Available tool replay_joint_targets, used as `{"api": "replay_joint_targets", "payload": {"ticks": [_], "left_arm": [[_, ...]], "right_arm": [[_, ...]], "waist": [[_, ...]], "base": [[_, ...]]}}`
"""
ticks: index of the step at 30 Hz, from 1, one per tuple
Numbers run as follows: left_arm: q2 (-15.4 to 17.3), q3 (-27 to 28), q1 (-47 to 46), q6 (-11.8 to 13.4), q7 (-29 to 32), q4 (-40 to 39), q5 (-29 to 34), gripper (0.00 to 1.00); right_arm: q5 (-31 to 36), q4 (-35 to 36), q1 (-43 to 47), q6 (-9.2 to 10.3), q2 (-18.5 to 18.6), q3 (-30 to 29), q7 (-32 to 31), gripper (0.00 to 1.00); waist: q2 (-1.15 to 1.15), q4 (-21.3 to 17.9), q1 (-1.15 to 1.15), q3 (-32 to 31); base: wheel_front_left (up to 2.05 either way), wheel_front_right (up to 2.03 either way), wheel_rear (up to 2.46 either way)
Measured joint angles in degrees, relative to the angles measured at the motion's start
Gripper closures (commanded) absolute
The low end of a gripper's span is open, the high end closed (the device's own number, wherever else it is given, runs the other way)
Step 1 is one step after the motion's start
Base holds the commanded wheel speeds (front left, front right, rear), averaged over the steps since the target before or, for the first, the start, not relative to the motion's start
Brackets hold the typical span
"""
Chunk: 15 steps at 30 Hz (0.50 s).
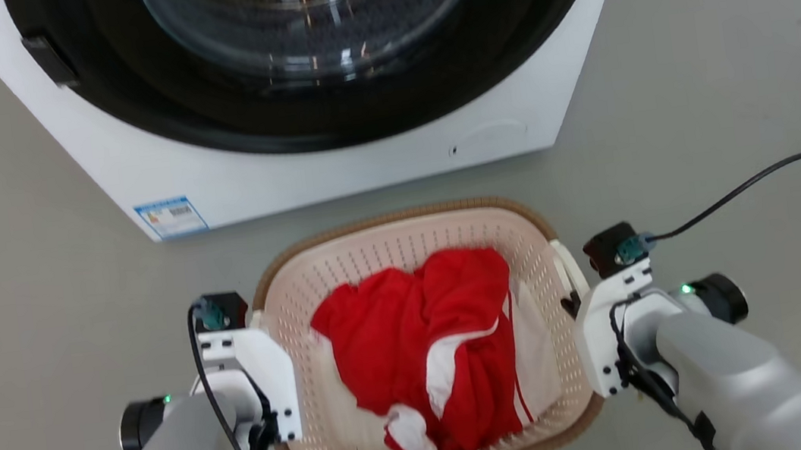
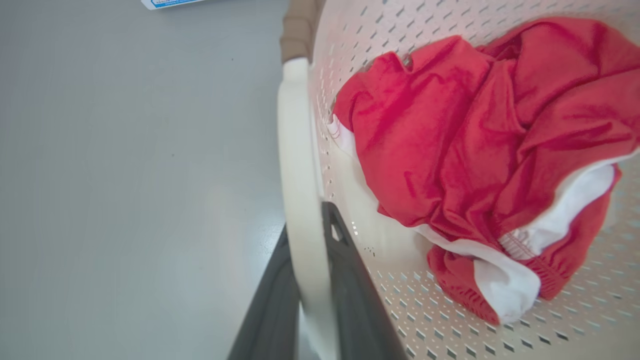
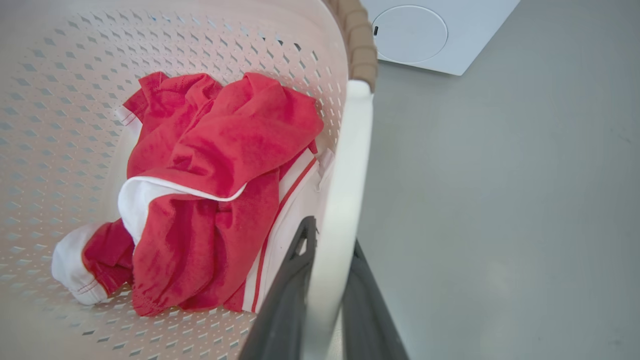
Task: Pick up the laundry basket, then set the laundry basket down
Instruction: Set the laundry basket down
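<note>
Left tool (image 2: 307,225) clenched on the basket's (image 1: 400,219) left handle (image 2: 295,150); right tool (image 3: 332,235) clenched on the right handle (image 3: 350,150). Basket lies between both tools, washer (image 1: 332,164) beyond. Grasp judged complete; lift off the floor (image 1: 717,64) cannot be confirmed. Set-down outstanding.

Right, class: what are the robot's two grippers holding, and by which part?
The laundry basket: left gripper clamps its left handle, right gripper its right handle.

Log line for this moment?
left gripper: shut on laundry basket handle | right gripper: shut on opposite handle | contents: red-white garment | washer: behind basket | lift: cannot tell
</note>
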<state>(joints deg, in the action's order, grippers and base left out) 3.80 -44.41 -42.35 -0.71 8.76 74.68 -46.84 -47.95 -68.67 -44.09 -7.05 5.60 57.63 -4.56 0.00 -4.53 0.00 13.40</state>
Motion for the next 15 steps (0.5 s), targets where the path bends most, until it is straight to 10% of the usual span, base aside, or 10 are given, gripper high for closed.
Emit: {"api": "replay_joint_targets", "payload": {"ticks": [15], "left_arm": [[0.3, -0.5, -11.8, 2.3, -6.9, -1.1, 1.6, 1.00]], "right_arm": [[0.0, 0.2, -9.7, 0.00, 2.5, 1.6, 9.5, 1.00]], "waist": [[0.00, 1.1, 0.00, 16.1]], "base": [[0.00, 0.00, 0.00]]}}
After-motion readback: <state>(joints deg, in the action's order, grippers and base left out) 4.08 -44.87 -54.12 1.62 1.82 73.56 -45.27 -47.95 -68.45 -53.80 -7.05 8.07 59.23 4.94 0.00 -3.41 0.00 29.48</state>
